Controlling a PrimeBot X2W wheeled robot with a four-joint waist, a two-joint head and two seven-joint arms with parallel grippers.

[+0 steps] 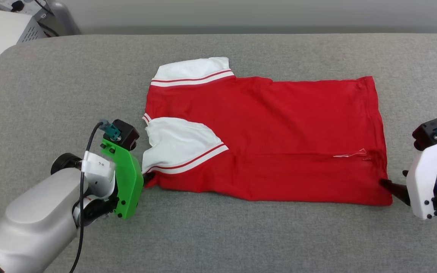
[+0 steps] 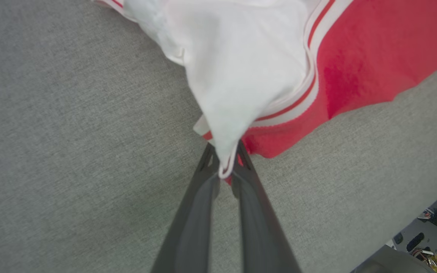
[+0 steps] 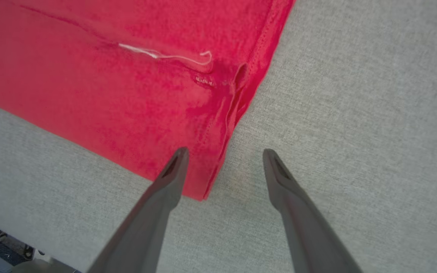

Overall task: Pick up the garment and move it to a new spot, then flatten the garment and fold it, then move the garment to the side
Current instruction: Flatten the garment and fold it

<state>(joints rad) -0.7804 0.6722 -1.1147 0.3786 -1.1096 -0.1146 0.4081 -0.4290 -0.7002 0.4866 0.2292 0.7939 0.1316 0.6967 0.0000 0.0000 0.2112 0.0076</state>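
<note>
Head view: the grey surface [image 1: 241,235] carries the garment [image 1: 271,144], spread flat at frame centre. The left end effector [image 1: 148,177], lower left, is pinched on the shoulder corner. The right end effector [image 1: 393,177], lower right, gapes astride the hem corner, presumably so both can lift one edge together.

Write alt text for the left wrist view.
The left gripper is shut on a corner of the garment, pinching the tip of its white sleeve with red cloth beneath. The red body and striped trim spread toward the view's top right over a grey fabric surface.
</note>
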